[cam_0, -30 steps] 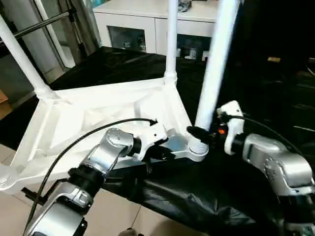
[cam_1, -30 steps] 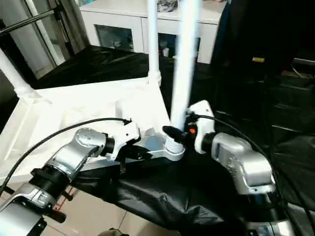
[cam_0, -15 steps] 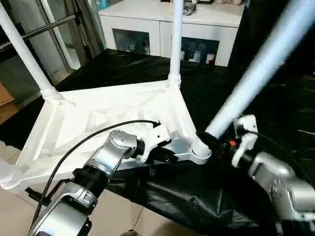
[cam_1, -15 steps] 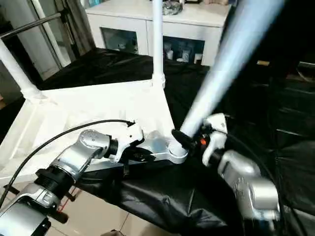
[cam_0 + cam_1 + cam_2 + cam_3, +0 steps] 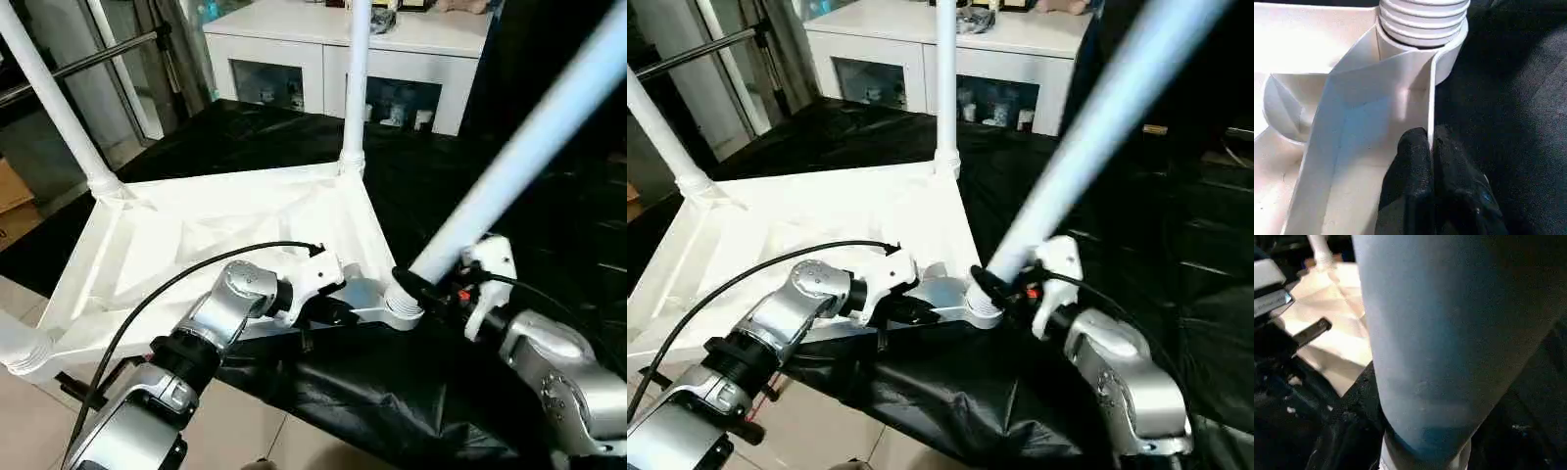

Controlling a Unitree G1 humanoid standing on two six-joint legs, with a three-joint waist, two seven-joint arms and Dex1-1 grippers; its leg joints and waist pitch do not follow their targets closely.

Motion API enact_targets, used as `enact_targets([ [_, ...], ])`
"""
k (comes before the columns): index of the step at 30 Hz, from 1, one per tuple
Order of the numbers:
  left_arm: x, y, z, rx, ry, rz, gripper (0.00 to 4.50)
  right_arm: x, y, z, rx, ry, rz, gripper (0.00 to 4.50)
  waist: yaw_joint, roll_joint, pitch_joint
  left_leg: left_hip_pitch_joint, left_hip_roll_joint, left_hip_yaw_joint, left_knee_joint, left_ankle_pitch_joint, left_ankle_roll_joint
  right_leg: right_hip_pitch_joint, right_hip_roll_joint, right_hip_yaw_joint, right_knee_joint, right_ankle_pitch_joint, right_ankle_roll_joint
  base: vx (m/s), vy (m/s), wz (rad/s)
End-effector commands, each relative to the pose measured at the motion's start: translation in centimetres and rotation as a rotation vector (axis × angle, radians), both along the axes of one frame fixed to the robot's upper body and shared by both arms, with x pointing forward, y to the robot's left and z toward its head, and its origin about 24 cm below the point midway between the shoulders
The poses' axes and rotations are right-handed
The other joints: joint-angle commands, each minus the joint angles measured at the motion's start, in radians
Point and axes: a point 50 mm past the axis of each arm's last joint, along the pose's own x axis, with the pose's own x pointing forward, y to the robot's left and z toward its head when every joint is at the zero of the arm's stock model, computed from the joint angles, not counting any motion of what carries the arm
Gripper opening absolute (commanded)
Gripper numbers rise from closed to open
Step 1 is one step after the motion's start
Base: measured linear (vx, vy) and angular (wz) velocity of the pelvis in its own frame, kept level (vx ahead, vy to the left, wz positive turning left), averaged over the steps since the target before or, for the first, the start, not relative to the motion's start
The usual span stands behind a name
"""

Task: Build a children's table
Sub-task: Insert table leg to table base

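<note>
Black cloth (image 5: 411, 392) | L end effector (image 5: 1430, 147) pinches tabletop rim (image 5: 1431, 98) | R arm by tilted leg (image 5: 509, 166)

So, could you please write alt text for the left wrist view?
Two black fingers pinch the thin white side wall of the upturned table top, shut on it. Just ahead, a ribbed leg end sits in the round corner socket, black sheet alongside.

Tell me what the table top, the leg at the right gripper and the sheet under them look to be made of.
Table top: apparently moulded white plastic, matte to satin, judging by its thin walls and cast ribs.
Tilted leg: seemingly a smooth white plastic tube, with moulded rings at its base by the right gripper.
Black sheet: probably thin plastic film; it crinkles and glints.
</note>
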Motion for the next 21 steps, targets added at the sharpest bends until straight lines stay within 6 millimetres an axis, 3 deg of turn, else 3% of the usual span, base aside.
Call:
enact_targets([
  [1,0.9,0.4,1.4,-0.060,-0.064,0.049,0.00,-0.7,0.0,-2.3,-0.071,0.142,0.031,1.90,-0.006,-0.033,-0.040,0.007,0.055,-0.027,-0.080,-0.237,0.033,0.030,-0.095,0.054,-0.109,-0.448,-0.081,0.000,0.000,0.00],
  [10,0.4,0.5,1.6,-0.061,-0.059,0.000,0.00,0.0,1.0,-2.3,-0.117,0.184,0.182,1.90,-0.008,-0.037,-0.038,0.009,0.059,-0.027,-0.082,-0.243,0.031,0.026,-0.098,0.055,-0.111,-0.465,-0.082,0.000,0.000,0.00],
  [14,0.3,0.5,1.8,-0.056,-0.060,-0.029,0.00,0.4,1.3,-2.6,-0.123,0.205,0.251,1.90,-0.007,-0.040,-0.038,0.007,0.059,-0.027,-0.081,-0.229,0.036,0.029,-0.099,0.055,-0.106,-0.439,-0.097,0.000,0.000,0.00],
  [21,0.0,0.7,2.3,-0.050,-0.066,-0.073,0.00,0.4,1.0,-3.1,-0.136,0.220,0.318,1.90,-0.010,-0.036,-0.035,0.006,0.063,-0.028,-0.084,-0.234,0.037,0.031,-0.099,0.056,-0.102,-0.389,-0.125,0.000,0.000,0.00],
])
